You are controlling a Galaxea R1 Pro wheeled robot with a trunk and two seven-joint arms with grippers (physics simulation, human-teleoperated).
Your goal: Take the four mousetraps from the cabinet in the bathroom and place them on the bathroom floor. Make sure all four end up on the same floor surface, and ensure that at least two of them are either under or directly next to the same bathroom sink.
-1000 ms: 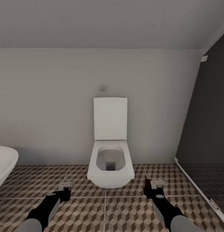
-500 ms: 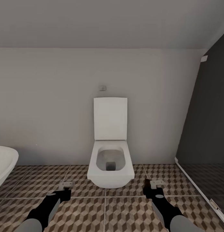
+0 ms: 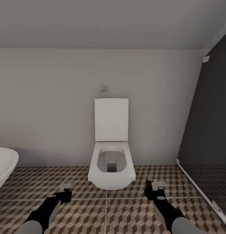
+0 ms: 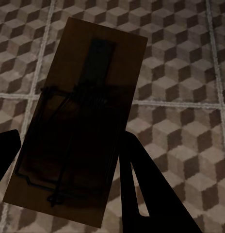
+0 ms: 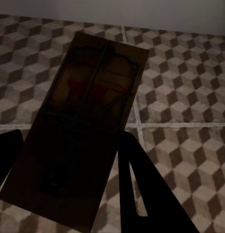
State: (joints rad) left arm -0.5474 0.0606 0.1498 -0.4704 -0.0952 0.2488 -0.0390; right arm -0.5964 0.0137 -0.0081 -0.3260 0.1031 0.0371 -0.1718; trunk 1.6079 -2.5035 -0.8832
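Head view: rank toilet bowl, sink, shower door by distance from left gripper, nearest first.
From the left gripper:
1. Toilet bowl, just ahead to its right.
2. Sink, at the left edge.
3. Shower door, far right, past the right gripper.

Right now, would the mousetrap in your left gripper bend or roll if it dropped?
Probably neither. The mousetrap looks like a flat, stiff wooden board, so it should land flat on the bathroom floor. Its thin wire might snap shut, though.

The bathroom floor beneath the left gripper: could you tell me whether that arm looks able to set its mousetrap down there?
Probably yes: the left gripper holds its mousetrap above bare bathroom floor, with nothing between.
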